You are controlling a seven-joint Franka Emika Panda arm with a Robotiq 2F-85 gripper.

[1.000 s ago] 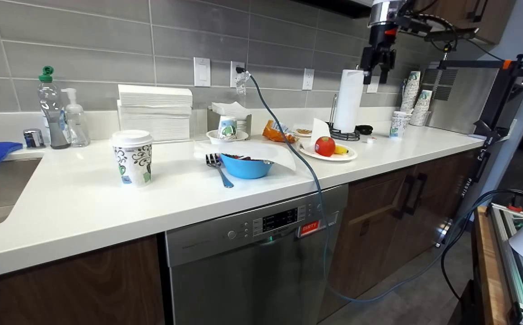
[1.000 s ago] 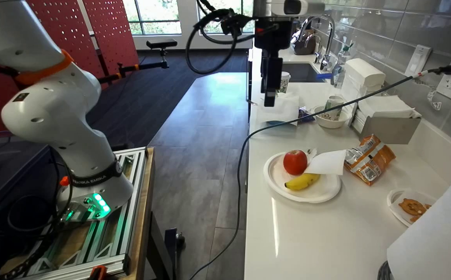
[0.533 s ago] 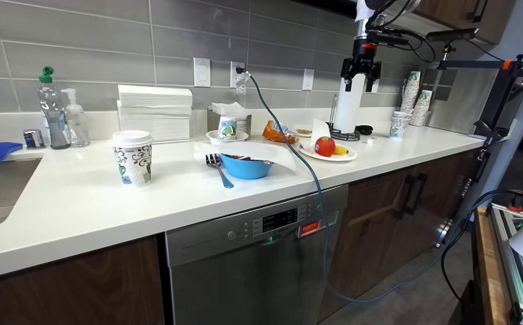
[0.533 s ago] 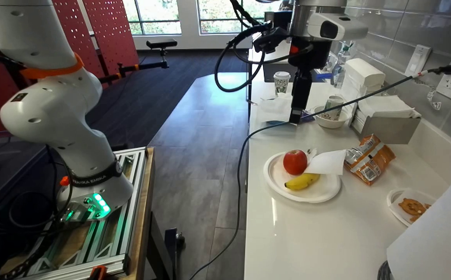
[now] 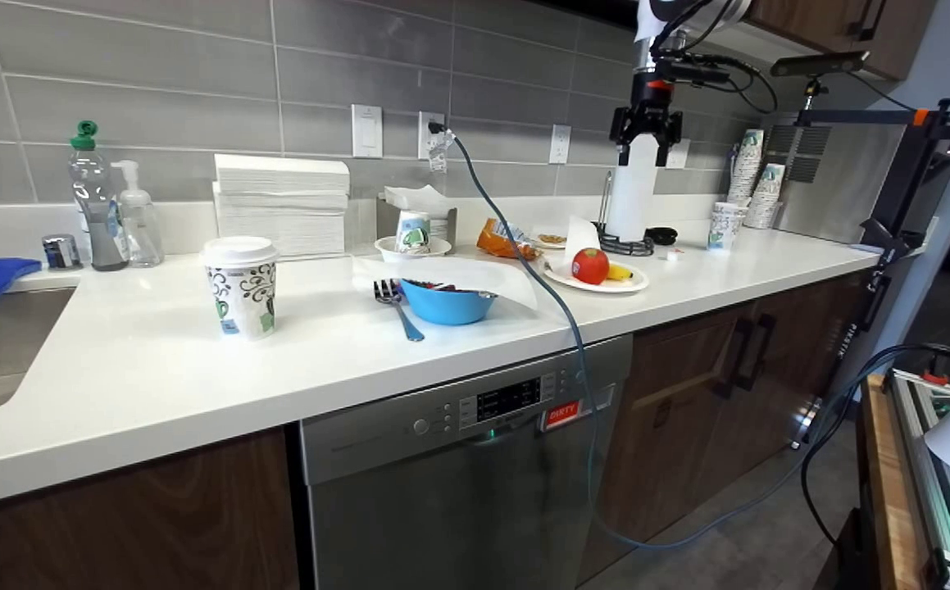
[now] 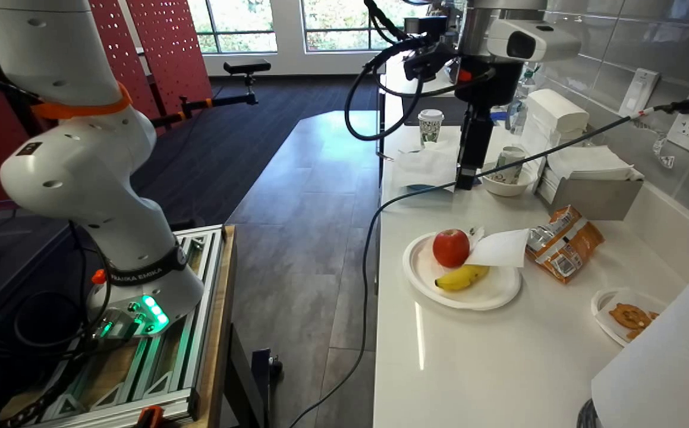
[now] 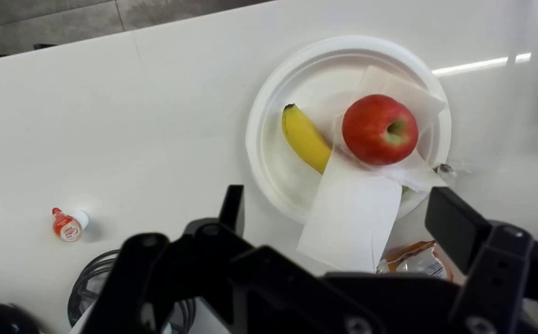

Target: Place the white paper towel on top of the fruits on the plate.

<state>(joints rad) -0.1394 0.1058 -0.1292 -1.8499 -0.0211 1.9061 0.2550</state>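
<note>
— Hovering well above a kitchen counter [image 5: 130, 344], you are holding nothing: your gripper [image 7: 338, 211] is standing with its jaws spread wide.

— And which step are you working on?

— Probably the lead-up to the grasp. A loose white sheet [image 7: 352, 215] is lying partly on the plate [image 7: 254, 132], showing beside the apple [image 7: 380, 130], passing over the banana [image 7: 307, 139] and jutting beyond the rim. A towel roll [image 5: 632, 197] is standing on its wire stand [image 5: 625, 245]. The task could be meaning either; the sheet is looking likelier, its free end showing between your jaws in the wrist view.

— So what is the next move calling for?

— It is likely calling for a descent, a pinch on that free end, then a fold over both fruits, without toppling the apple if paper is pinned beneath it.

— And what is escaping you?

— The apple is hiding how far the paper is running under it; whether you are facing one layer or several is unclear. The sheet is masking the banana's middle. In an exterior view one jaw is concealing the other, and a cable [image 6: 364, 279] is passing at their tips, whether in front or behind being unclear. The roll is running out of frame there. In the wrist view, your gripper is blocking part of a snack bag [image 7: 419, 264].
</note>
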